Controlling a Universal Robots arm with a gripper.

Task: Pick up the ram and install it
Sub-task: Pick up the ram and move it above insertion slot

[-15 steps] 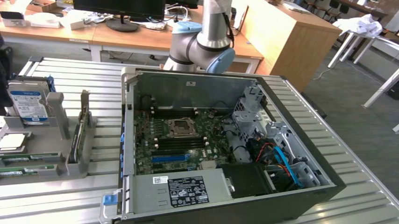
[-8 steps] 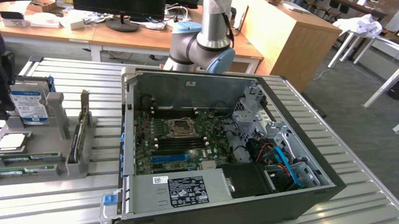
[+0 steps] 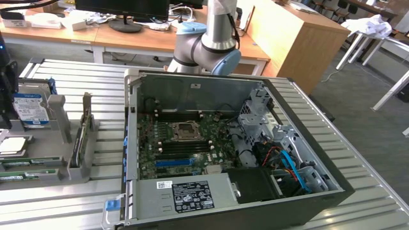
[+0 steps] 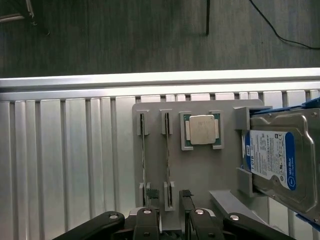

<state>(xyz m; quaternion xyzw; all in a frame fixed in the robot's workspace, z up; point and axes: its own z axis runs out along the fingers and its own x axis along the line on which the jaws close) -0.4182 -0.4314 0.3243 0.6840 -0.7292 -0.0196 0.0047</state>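
Frames one end of the ram (image 4: 167, 150) with the gripper (image 4: 169, 195) partly open and empty; sets the grey holder (image 3: 45, 151) at nine o'clock of the computer case (image 3: 191, 93), exterior view.

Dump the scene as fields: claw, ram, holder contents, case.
claw: open, fingertips either side of one ram stick's end
ram: on edge in its holder slot, not lifted
second ram: on edge in the neighbouring slot
holder: grey, on the slatted table
cpu: flat in its pocket beside the sticks
drive: blue label, at the holder's end
case: open, motherboard exposed
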